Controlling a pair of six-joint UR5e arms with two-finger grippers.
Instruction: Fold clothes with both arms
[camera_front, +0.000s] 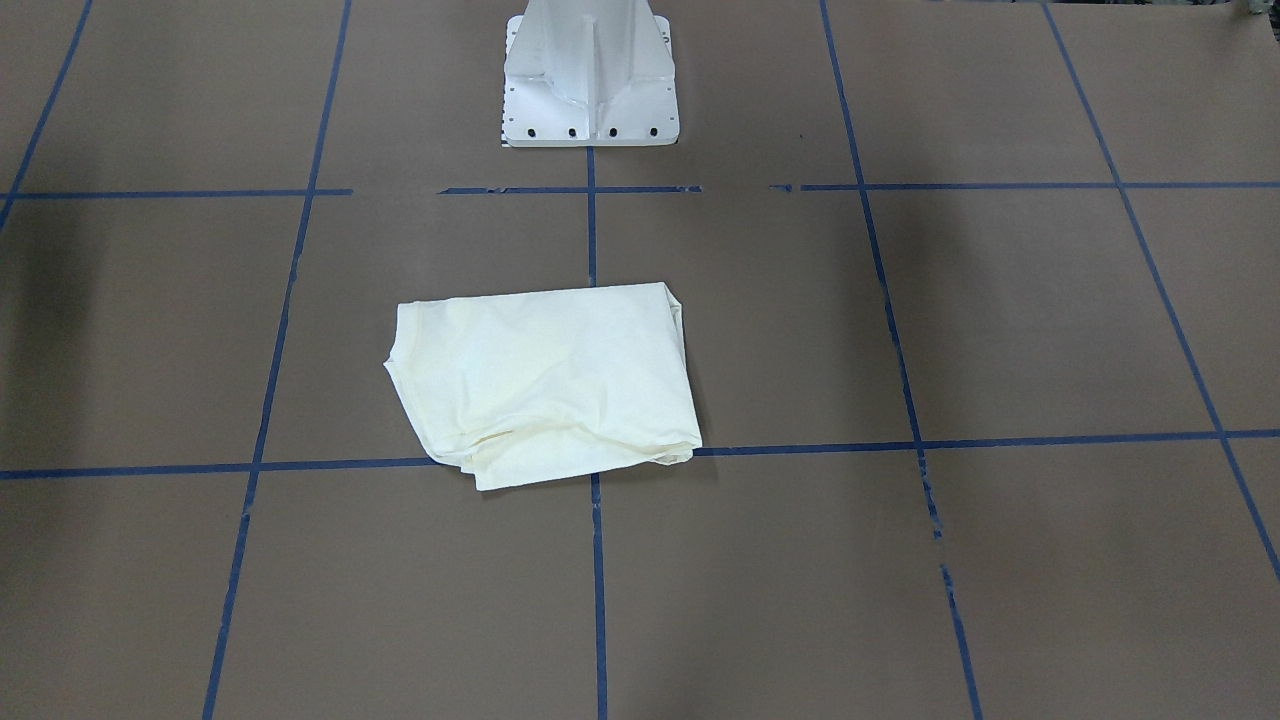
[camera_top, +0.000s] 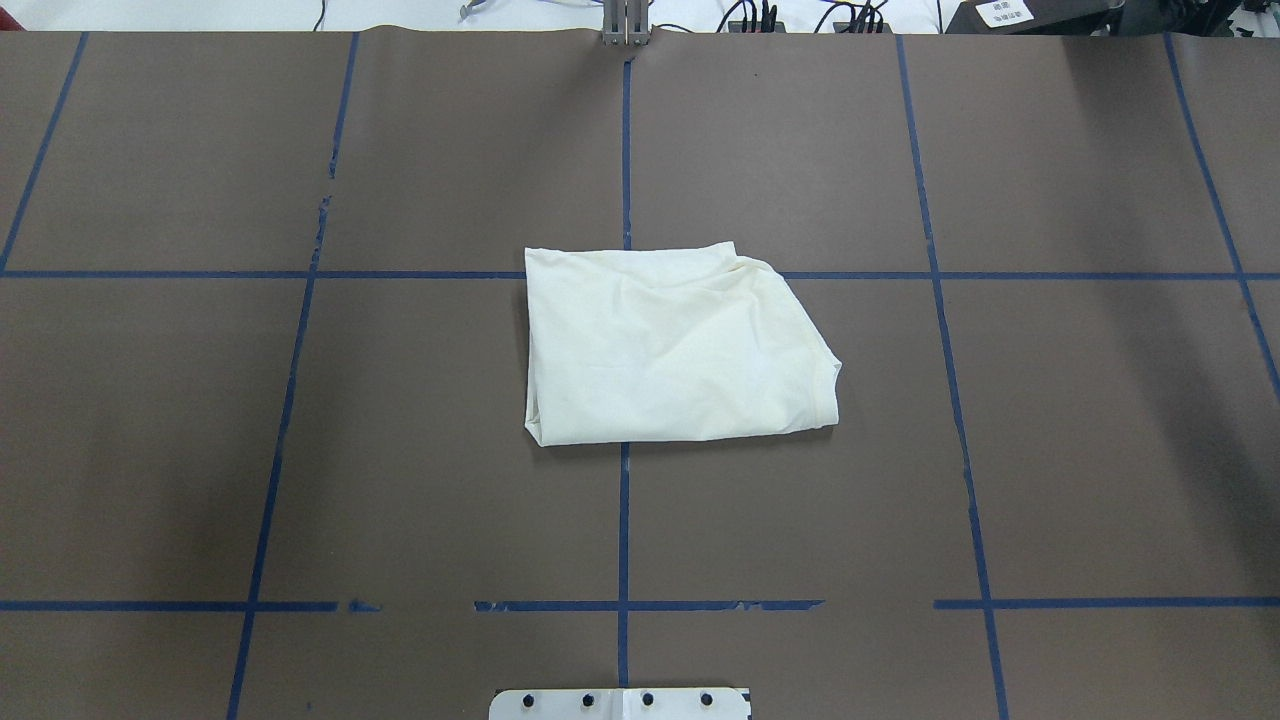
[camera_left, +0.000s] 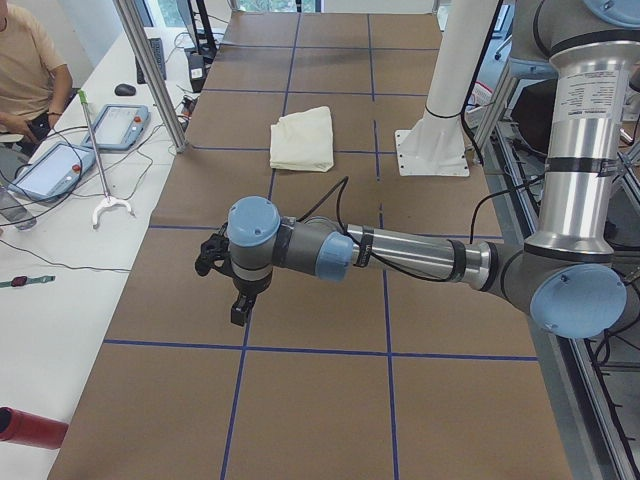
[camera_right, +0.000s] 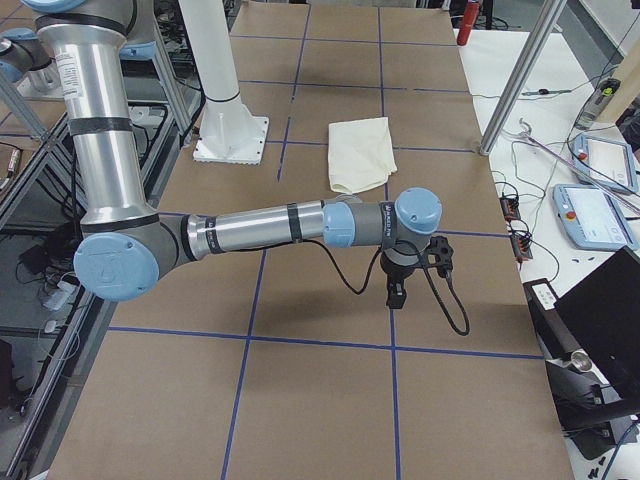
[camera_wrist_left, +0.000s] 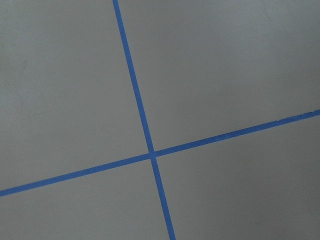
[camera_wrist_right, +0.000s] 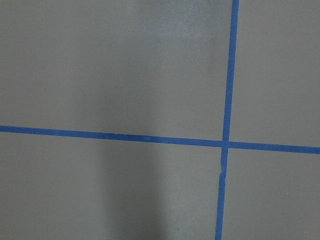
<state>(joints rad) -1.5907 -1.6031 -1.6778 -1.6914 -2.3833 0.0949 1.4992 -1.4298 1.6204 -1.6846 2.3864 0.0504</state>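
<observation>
The clothes (camera_front: 545, 385) (camera_top: 670, 345) lie as one cream bundle, folded into a compact rectangle at the middle of the brown table, plain side up. The bundle also shows small and far in both side views (camera_left: 303, 138) (camera_right: 362, 152). Neither arm appears in the overhead or front-facing views. My left gripper (camera_left: 240, 310) hangs over bare table, well away from the bundle, fingers pointing down. My right gripper (camera_right: 395, 295) hangs likewise at the other end. I cannot tell whether either is open or shut. Both wrist views show only brown paper with crossing blue tape.
The white pedestal base (camera_front: 590, 80) (camera_top: 620, 703) stands at the robot's side of the table. A seated person (camera_left: 25, 70), teach pendants (camera_left: 50, 170) (camera_right: 595, 210), cables and a red cylinder (camera_left: 30, 428) sit on the white side bench. A metal post (camera_left: 150, 70) rises at the table edge.
</observation>
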